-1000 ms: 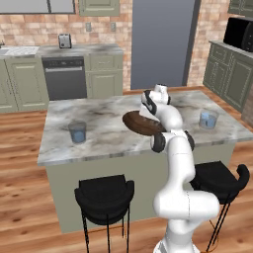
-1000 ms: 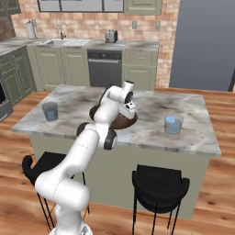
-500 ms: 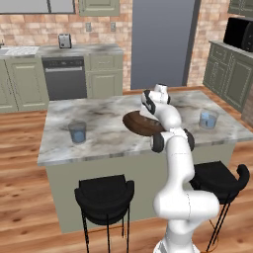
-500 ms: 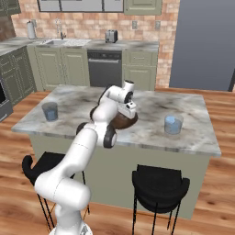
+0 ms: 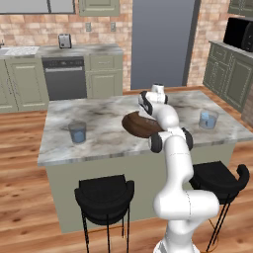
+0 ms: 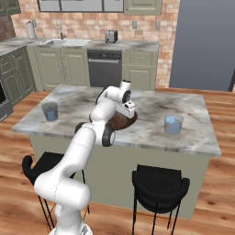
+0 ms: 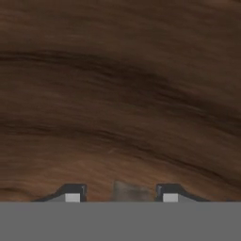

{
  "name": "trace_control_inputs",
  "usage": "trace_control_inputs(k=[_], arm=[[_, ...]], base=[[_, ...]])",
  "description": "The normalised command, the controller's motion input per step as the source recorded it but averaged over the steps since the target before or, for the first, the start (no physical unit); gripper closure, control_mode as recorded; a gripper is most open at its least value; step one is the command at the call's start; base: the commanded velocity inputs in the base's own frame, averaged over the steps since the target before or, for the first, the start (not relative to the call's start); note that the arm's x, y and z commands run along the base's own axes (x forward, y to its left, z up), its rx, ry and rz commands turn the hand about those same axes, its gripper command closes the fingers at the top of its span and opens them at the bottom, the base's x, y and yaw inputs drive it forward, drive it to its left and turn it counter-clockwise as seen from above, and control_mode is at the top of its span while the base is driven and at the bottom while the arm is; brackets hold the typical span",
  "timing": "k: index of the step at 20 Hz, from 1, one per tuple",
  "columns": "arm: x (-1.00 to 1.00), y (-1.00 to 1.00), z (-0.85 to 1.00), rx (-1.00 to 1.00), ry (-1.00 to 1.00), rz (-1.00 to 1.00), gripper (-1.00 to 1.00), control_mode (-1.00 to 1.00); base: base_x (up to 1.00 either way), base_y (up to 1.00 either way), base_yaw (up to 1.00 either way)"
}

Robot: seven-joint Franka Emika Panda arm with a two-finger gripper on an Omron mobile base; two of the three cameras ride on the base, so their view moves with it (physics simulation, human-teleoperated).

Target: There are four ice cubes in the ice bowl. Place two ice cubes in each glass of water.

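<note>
With the hand (image 7: 120, 193) low in the ice bowl (image 7: 117, 94), its fingertips (image 7: 73, 194) part-closed around a pale ice cube (image 7: 126, 192) at bottom centre, I cannot tell whether it is gripped yet; it should pinch squarely before lifting.

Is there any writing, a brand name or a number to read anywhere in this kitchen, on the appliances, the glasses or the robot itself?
None: no readable word, label, brand or number appears on anything.
The dishwasher, toaster, both glasses, the wooden bowl and the robot's arm all look plain.
</note>
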Motion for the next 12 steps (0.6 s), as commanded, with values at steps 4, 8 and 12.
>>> trace_control_inputs(k=[4, 8, 12], arm=[[0.00, 0.00, 0.00, 0.00, 0.00, 0.00, 1.00, -1.00], [-0.05, 0.00, 0.00, 0.00, 0.00, 0.00, 1.00, -1.00], [-0.71, 0.32, 0.31, 0.00, -0.05, 0.00, 1.00, -1.00]], base=[[0.00, 0.00, 0.00], [0.00, 0.00, 0.00], [0.00, 0.00, 0.00]])
